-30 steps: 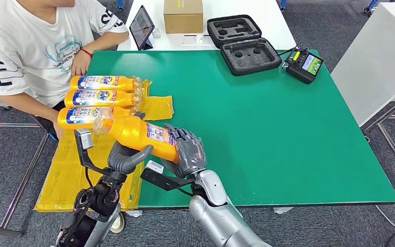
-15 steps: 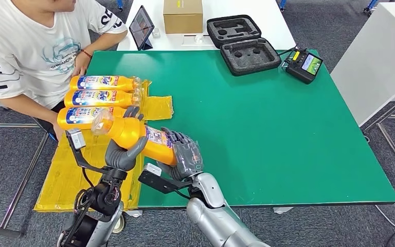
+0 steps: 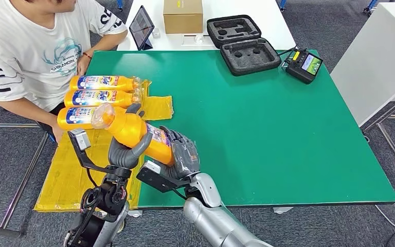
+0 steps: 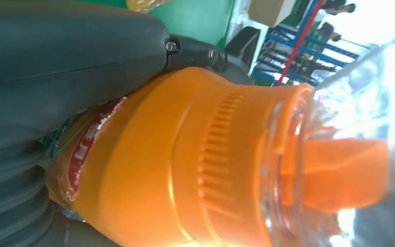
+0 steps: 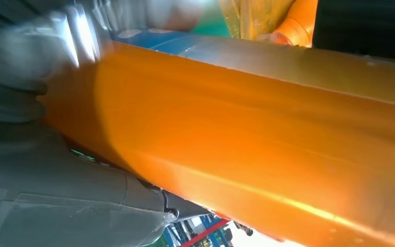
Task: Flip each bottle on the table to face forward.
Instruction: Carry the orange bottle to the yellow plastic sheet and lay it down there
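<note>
Head view: both the left hand [image 3: 125, 149] and right hand [image 3: 181, 157] grip an orange bottle [image 3: 133, 133] above the table's [image 3: 267, 123] near-left edge, its label hidden by fingers and unreadable. Three bottles [image 3: 99, 96] reading "Tide" lie beyond. Since a second ago, the left hand has closed round the neck.

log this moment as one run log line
phase: mid-flip | held bottle: off table, cap toward person | left hand: grips neck end | right hand: grips base end | three bottles: lying on yellow sheet
</note>
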Available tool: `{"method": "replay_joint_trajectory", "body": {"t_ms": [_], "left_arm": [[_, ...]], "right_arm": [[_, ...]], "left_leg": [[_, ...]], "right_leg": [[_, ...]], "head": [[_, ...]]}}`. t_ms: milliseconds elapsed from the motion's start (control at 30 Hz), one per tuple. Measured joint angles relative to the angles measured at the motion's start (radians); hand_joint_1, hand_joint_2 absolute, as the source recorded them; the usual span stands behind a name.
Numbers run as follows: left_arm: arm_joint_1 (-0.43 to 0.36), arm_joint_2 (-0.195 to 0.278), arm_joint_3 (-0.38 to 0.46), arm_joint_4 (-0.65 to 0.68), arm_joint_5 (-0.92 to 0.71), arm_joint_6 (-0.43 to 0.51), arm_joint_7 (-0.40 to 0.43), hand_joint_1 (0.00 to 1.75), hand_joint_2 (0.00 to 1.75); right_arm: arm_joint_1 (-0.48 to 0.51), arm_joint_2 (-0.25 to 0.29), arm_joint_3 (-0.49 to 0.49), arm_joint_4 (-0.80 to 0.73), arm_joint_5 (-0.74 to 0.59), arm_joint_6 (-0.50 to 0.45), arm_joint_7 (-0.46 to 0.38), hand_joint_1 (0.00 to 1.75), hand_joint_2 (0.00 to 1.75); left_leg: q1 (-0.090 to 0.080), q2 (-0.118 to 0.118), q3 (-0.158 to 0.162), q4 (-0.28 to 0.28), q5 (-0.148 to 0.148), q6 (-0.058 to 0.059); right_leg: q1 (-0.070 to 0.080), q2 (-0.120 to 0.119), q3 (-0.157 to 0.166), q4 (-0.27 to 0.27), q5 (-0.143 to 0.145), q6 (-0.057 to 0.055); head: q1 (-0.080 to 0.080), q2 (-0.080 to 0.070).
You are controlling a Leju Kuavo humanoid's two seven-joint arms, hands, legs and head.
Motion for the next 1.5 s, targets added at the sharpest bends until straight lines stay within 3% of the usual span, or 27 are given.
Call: {"method": "replay_joint_trajectory", "body": {"t_ms": [433,467,500,600,633,833,1033,1167,1367,1500], "left_arm": [[-0.021,-0.004,-0.013,0.004,-0.034,0.033,-0.03,1.75,1.75],[-0.022,-0.004,-0.013,0.004,-0.031,0.034,-0.031,1.75,1.75],[-0.022,-0.004,-0.012,0.005,-0.028,0.034,-0.031,1.75,1.75],[-0.024,-0.004,-0.009,0.005,-0.019,0.032,-0.031,1.75,1.75],[-0.024,-0.004,-0.007,0.005,-0.017,0.031,-0.032,1.75,1.75],[-0.021,-0.002,0.017,0.005,-0.02,0.034,-0.045,1.75,1.75],[-0.02,0.001,0.029,0.005,-0.028,0.041,-0.053,1.75,1.75],[-0.019,0.002,0.04,-0.006,-0.133,0.149,-0.132,1.75,1.75],[0.004,0.016,0.143,-0.054,-0.298,0.306,-0.237,1.75,1.75],[0.049,0.025,0.217,-0.1,-0.388,0.374,-0.264,1.75,1.75]], "right_arm": [[-0.018,0.0,0.039,0.001,-0.066,-0.002,-0.006,1.75,1.75],[-0.02,0.0,0.045,0.003,-0.077,-0.002,-0.007,1.68,1.75],[-0.023,0.0,0.054,0.006,-0.094,-0.002,-0.007,1.24,1.75],[-0.039,0.0,0.107,0.028,-0.171,0.003,-0.011,0.0,0.44],[-0.046,-0.001,0.13,0.038,-0.199,0.008,-0.013,0.0,0.0],[-0.078,-0.008,0.219,0.072,-0.37,0.072,-0.054,0.0,0.0],[-0.095,-0.009,0.241,0.088,-0.4,0.083,-0.08,0.0,0.0],[-0.086,-0.01,0.225,0.076,-0.466,0.095,-0.184,0.0,0.0],[0.038,-0.042,0.107,-0.195,-0.492,0.173,-0.339,0.0,0.0],[0.133,-0.069,0.067,-0.445,-0.545,0.142,-0.392,0.0,0.0]], "left_leg": [[0.0,0.0,0.0,0.0,0.0,0.0],[0.0,0.0,0.0,0.0,0.0,0.0],[0.0,0.0,0.0,0.0,0.0,0.0],[0.0,0.0,0.0,0.0,0.0,0.0],[0.0,0.0,0.0,0.0,0.0,0.0],[0.0,0.0,0.0,0.0,0.0,0.0],[0.0,0.0,0.0,0.0,0.0,0.0],[0.0,0.0,0.0,0.0,0.0,0.0],[0.0,0.0,0.0,0.0,0.0,0.0],[0.0,0.0,-0.001,0.0,-0.001,0.0]], "right_leg": [[0.0,0.0,0.0,0.0,0.0,0.0],[0.0,0.0,0.0,0.0,0.0,0.0],[0.0,0.0,0.0,0.0,0.0,0.0],[0.0,0.0,0.0,0.0,0.0,0.0],[0.0,0.0,0.0,0.0,0.0,0.0],[0.0,0.0,0.0,0.0,0.0,0.0],[0.0,0.0,0.0,0.0,0.0,0.0],[0.0,0.0,0.0,0.0,0.0,0.0],[0.0,0.0,0.0,0.0,-0.001,0.0],[0.0,0.0,-0.001,0.0,-0.001,0.0]], "head": [[0.0,0.0],[0.0,0.0],[0.0,0.0],[0.0,0.0],[0.0,0.0],[0.0,0.0],[0.0,0.0],[0.0,0.0],[0.0,0.0],[0.0,0.0]]}}
